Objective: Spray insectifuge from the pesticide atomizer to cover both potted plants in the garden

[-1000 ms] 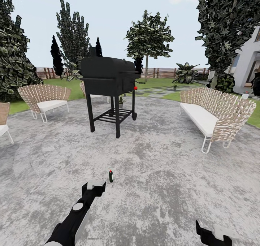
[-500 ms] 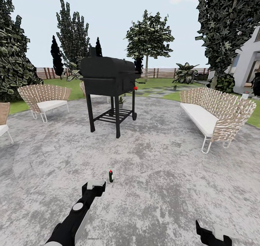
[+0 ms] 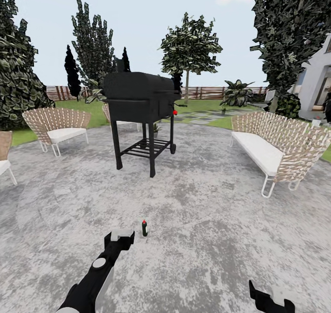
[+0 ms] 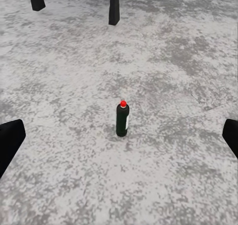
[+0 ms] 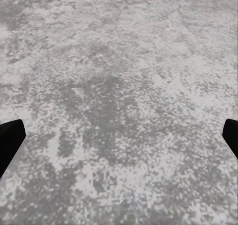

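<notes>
Pesticide atomizer (image 4: pixel 122 119) is seen upright on paving (image 3: pixel 207 221), just beyond the wide-open, empty left gripper (image 3: pixel 120 237).

Shows the pesticide atomizer (image 4: pixel 122 119) standing upright on the mottled grey patio (image 4: pixel 173 61), dark slim body with a red spot on top, about dead centre, a touch toward 6 o'clock. Frames it between the left gripper's (image 4: pixel 119 138) two dark fingertips (image 4: pixel 10 141), spread wide at 9 and 3 o'clock and well apart from it. Catches two black grill legs (image 4: pixel 114 6) at 11 and 12 o'clock.
</notes>
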Robot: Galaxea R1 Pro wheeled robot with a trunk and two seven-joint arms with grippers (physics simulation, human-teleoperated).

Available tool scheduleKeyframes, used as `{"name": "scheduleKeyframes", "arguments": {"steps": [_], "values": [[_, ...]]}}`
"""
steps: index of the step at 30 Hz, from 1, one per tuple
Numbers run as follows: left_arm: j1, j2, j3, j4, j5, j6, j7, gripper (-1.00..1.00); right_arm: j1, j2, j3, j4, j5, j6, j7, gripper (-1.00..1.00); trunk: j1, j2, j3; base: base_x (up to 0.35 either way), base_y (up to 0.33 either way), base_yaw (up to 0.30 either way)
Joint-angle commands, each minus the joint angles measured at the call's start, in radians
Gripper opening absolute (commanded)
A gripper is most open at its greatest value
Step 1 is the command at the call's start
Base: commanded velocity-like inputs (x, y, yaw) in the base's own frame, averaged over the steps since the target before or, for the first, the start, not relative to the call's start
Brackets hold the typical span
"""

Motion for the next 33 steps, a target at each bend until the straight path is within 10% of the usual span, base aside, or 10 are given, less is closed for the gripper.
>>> {"name": "scheduleKeyframes", "arguments": {"steps": [1, 15, 26, 33], "values": [[-0.001, -0.001, 0.002, 0.001, -0.006, -0.003, 0.0, 1.0, -0.001, 0.0, 0.0, 0.0, 0.0, -0.003, 0.0, 1.0, 0.0, 0.0, -0.001, 0.033, 0.032, 0.0], [-0.002, -0.003, 0.003, -0.002, -0.004, -0.002, 0.002, 1.0, -0.001, -0.001, 0.002, -0.003, 0.0, 0.022, -0.003, 1.0, 0.0, 0.0, -0.001, 0.005, 0.005, 0.0], [-0.121, 0.003, 0.006, -0.001, -0.006, -0.003, 0.003, 1.0, -0.134, -0.005, 0.004, -0.206, -0.001, 0.578, 0.002, 1.0, 0.0, 0.0, -0.001, 0.0, 0.0, 0.0], [-0.125, 0.019, 0.007, -0.003, -0.009, -0.064, 0.003, 1.0, -0.173, -0.002, 0.016, -0.23, -0.004, 0.641, 0.003, 1.0, 0.0, 0.0, -0.001, 0.0, 0.0, 0.0]]}}
